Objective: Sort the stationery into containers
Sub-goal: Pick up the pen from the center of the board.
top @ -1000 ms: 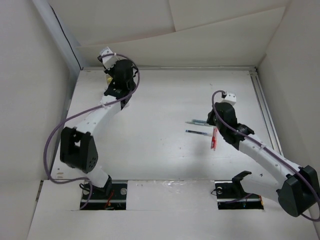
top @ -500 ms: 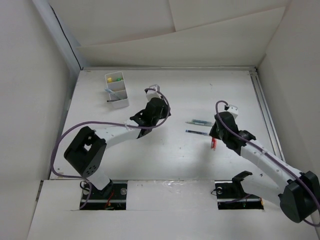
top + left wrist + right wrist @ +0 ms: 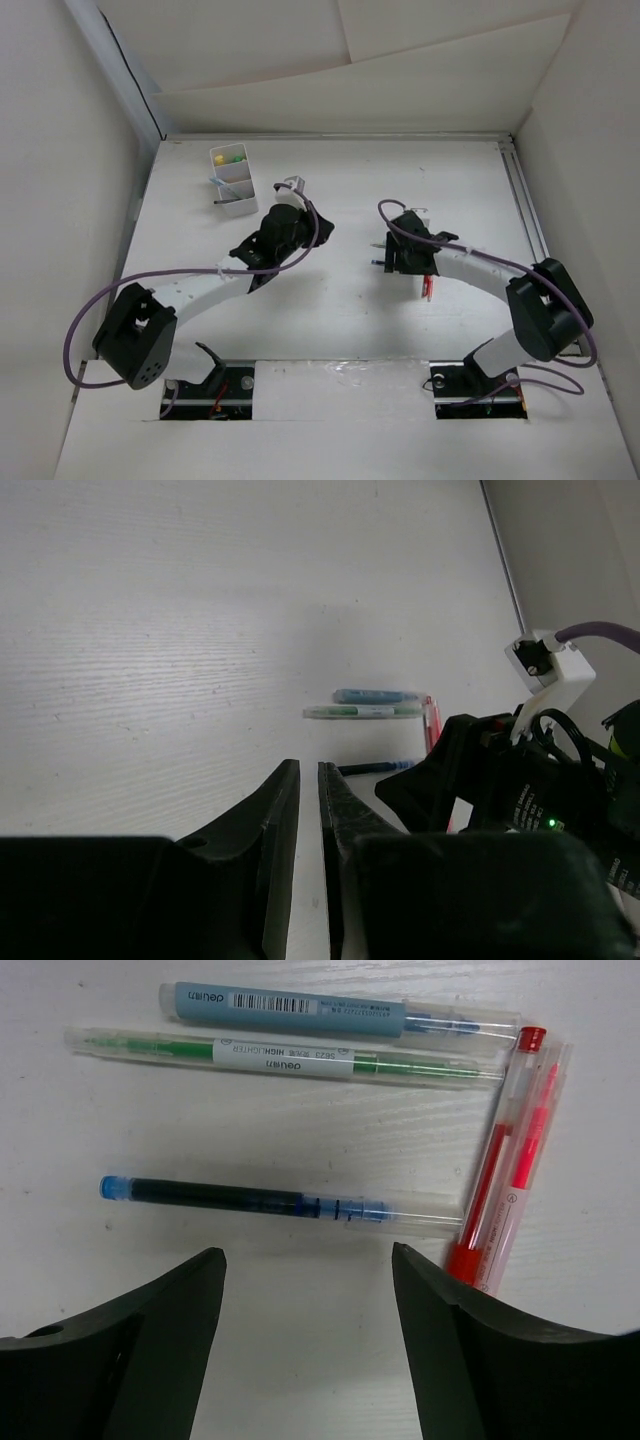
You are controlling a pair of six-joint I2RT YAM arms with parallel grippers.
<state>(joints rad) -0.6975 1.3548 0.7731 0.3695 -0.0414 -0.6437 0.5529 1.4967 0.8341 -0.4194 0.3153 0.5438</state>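
From overhead, the right arm's wrist (image 3: 412,250) sprawls over the pens. Only the lower part of the red pens (image 3: 427,290) peeks out at its five o'clock, and stubs of the dark blue pen (image 3: 376,264) and the green highlighter at its nine o'clock. At ten o'clock on the table (image 3: 330,190), the white box (image 3: 232,182) is too small to tell what the bluish sliver in its middle compartment is. On the right gripper (image 3: 308,1265), the fingers (image 3: 150,1350) run off its camera's bottom edge. The body of the left gripper (image 3: 308,772) is a dark blur.

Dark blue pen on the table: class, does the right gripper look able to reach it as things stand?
Probably yes. The right gripper hangs open close to the dark blue pen, nothing between; only the red pens crowd its clear end.
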